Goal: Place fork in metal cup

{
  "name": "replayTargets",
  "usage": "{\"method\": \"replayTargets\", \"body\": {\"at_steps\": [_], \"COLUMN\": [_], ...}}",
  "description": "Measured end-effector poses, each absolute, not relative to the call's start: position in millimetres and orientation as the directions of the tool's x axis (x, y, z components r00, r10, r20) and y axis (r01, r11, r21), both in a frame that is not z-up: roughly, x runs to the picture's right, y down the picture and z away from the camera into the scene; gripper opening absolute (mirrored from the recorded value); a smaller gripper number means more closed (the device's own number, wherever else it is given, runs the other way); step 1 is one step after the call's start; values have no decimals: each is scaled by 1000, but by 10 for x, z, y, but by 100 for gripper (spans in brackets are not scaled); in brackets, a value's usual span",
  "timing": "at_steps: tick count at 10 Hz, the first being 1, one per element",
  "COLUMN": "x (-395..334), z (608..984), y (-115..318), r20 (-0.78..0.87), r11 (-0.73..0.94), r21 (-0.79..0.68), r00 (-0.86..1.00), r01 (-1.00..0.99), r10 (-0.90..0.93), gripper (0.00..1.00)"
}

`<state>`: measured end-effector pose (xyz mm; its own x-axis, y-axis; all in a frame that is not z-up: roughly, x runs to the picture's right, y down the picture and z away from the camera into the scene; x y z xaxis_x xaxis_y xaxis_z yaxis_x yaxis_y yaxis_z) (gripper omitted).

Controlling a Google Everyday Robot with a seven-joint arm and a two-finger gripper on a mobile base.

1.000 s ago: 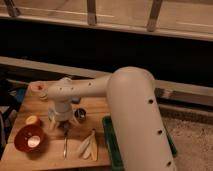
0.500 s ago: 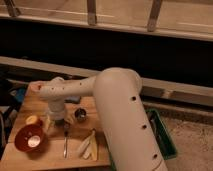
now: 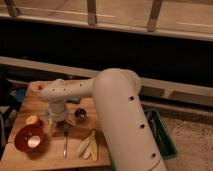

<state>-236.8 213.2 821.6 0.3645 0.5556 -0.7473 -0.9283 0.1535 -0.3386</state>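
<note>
The fork (image 3: pixel 65 143) lies flat on the wooden table (image 3: pixel 50 162), handle pointing to the front edge, head toward the back. My gripper (image 3: pixel 59 127) hangs from the white arm, points down just above the fork's head, and looks open and empty. The metal cup (image 3: pixel 80 114) stands upright on the table just right of the gripper, a little behind the fork.
A red bowl (image 3: pixel 29 139) stands at the front left with a small orange-topped glass (image 3: pixel 33 120) behind it. A pale banana peel (image 3: pixel 89 146) lies right of the fork. A green bin (image 3: pixel 163 136) sits on the floor to the right. The big arm link (image 3: pixel 125 120) hides the table's right side.
The arm's big link has swung left and closer to the camera. The gripper has shifted slightly and dropped toward the fork's head. The fork and cup have not moved.
</note>
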Motion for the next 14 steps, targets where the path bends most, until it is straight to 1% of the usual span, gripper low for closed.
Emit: {"method": "replayTargets", "body": {"at_steps": [1, 2, 3, 4, 6, 8, 9, 11, 14], "x": [-2357, -2360, -2368, -2373, -2379, -2387, -2399, -2365, -2374], "z": [8219, 8223, 8224, 8227, 8234, 8236, 8222, 8145, 7868], "y": [2136, 2137, 2139, 2141, 2129, 2120, 2111, 2029, 1752], "r20": [-748, -748, -747, -746, -739, -735, -729, -712, -659], "r11": [151, 149, 147, 144, 132, 129, 127, 124, 140], "r21": [-336, -337, -339, -341, -348, -353, -358, -366, -376], "r00": [361, 360, 361, 360, 359, 360, 362, 363, 371], "r01": [-930, -930, -929, -929, -928, -927, -925, -922, -916], "r10": [557, 558, 559, 561, 570, 575, 580, 601, 654], "gripper": [75, 64, 57, 47, 25, 9, 7, 7, 7]}}
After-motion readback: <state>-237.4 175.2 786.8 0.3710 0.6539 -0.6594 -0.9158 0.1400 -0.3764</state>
